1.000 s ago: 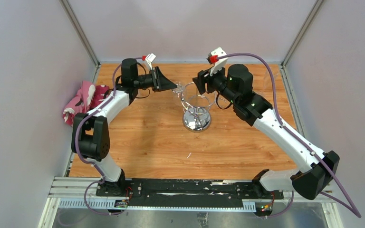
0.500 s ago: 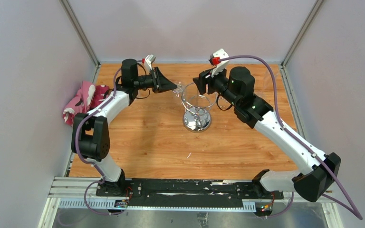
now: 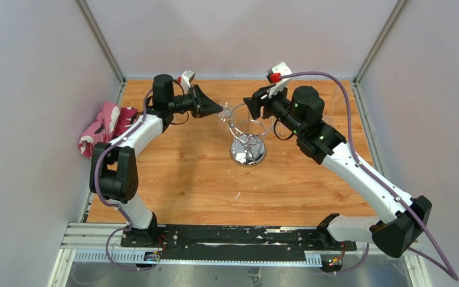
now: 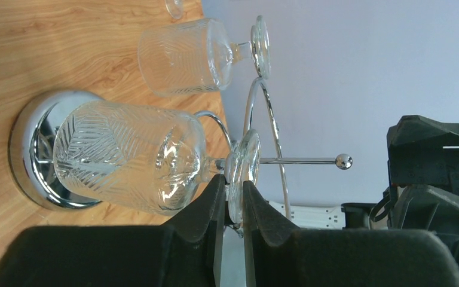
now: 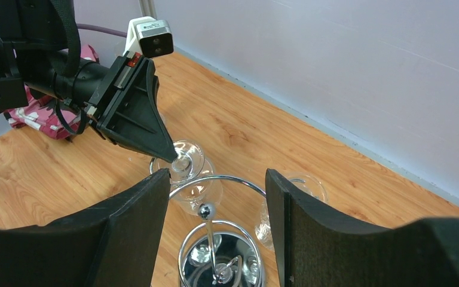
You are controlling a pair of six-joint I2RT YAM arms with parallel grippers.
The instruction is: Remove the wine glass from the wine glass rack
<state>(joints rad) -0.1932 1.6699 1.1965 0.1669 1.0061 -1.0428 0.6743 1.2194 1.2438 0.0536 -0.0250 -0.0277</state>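
A wooden table (image 3: 179,173) is carrying a shiny chrome wine glass rack (image 3: 248,153) near its middle, with two robot arms reaching in toward it from either side.

The left gripper (image 4: 232,191) is closing its two dark fingers (image 4: 200,215) tightly on the flat round foot of the wine glass (image 4: 131,155), pinching the disc edge-on with only the glass between them. The wine glass is hanging upside down at the left far side of the rack, its patterned bowl pointing down toward the mirrored dome base and its foot sitting up at the height of the rack's wire ring (image 5: 239,179). From the right wrist view the foot is lying just outside that ring, right at the tip of the left gripper. Whether the stem is sitting inside one of the rack's loops is too hard to tell.

The right gripper (image 5: 217,179) is hovering above the rack from the right far side, its jaws standing wide apart and gripping nothing. The ball (image 5: 204,210) topping the rack's central post is showing between and below its two broad fingers (image 5: 137,227), which are touching neither rack nor glass.

A second wine glass (image 4: 182,57), also patterned, is hanging bowl down on the far side of the rack, apart from the first.

A pink cloth (image 3: 104,127) with white spots is lying crumpled at the table's left edge, well apart from the rack and beside the left arm.
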